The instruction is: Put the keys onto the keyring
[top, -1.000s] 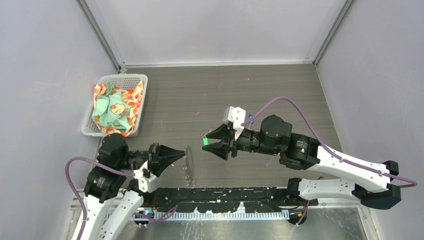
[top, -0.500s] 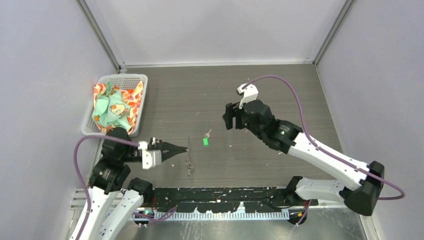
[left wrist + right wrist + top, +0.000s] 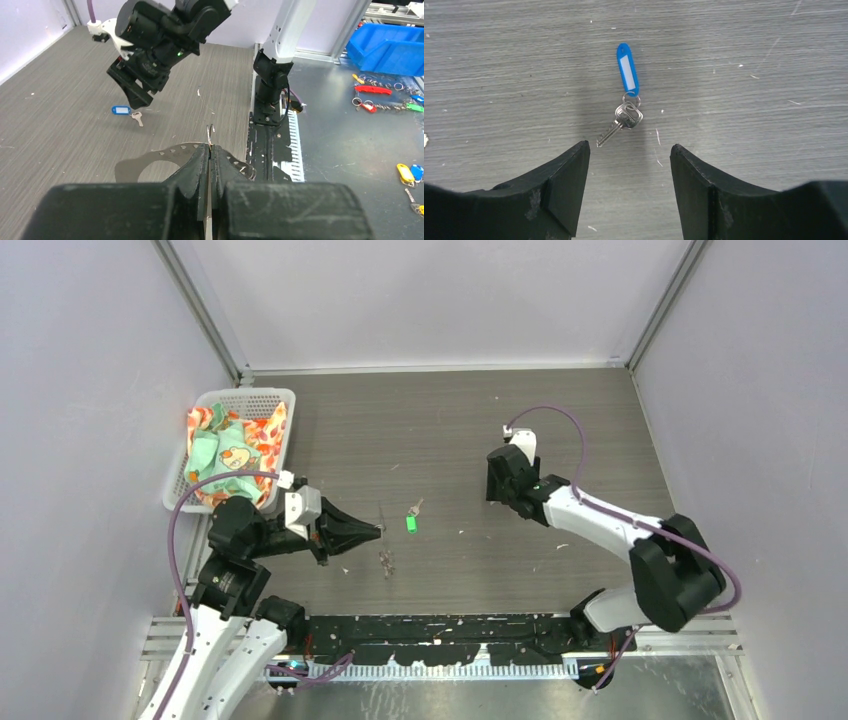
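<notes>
My left gripper (image 3: 376,532) is shut on the keyring (image 3: 383,543), a thin wire loop seen edge-on, with small metal bits hanging at its near end. In the left wrist view the wire (image 3: 210,134) pokes out between the closed fingertips. The green-headed key (image 3: 411,523) lies loose on the table just right of the ring. The blue-headed key (image 3: 627,67) lies flat with its silver blade (image 3: 619,125) directly below my right gripper (image 3: 629,147), which hangs open above it without touching. The left wrist view shows that key (image 3: 121,109) under the right gripper (image 3: 135,92).
A white basket (image 3: 281,398) of coloured cloth stands at the back left. The grey walls close in the table on three sides. More tagged keys (image 3: 380,90) lie on the metal bench beyond the table's near edge, beside a blue bin (image 3: 390,42).
The right gripper let go of the green key, which now lies on the table, and swung back right over the blue key. The left gripper moved forward with the keyring.
</notes>
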`<control>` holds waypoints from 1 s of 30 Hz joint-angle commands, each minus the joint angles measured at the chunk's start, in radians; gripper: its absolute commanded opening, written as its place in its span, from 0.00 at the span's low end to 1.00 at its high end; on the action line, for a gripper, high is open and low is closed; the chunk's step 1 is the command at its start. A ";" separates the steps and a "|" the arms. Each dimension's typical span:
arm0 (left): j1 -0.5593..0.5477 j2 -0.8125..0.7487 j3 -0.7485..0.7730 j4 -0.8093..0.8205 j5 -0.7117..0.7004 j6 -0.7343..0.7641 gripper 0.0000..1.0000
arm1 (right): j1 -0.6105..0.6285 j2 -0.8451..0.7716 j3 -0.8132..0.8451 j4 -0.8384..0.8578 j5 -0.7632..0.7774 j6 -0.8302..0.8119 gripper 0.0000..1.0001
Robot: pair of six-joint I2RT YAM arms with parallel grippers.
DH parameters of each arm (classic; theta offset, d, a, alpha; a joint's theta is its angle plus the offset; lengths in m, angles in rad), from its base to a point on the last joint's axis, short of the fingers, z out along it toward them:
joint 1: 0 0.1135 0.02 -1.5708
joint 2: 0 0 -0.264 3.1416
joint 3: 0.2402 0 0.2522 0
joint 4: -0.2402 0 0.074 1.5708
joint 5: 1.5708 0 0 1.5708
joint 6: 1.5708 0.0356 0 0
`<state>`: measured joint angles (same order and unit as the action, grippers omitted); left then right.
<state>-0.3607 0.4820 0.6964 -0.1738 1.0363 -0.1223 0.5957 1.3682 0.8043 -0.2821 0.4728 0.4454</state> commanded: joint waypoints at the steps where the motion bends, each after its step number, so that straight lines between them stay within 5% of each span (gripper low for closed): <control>1: 0.000 -0.010 0.003 0.066 -0.022 -0.053 0.01 | -0.011 0.107 0.046 0.123 0.012 0.024 0.64; 19: 0.000 -0.035 0.031 0.016 -0.047 -0.039 0.01 | -0.066 0.357 0.134 0.249 -0.020 -0.122 0.36; 30: 0.000 -0.027 0.030 0.013 -0.049 -0.032 0.00 | -0.024 0.334 0.121 0.247 -0.058 -0.165 0.38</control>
<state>-0.3607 0.4557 0.6968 -0.1776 0.9939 -0.1535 0.5575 1.7264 0.9051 -0.0708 0.4259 0.3077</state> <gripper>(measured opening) 0.018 0.382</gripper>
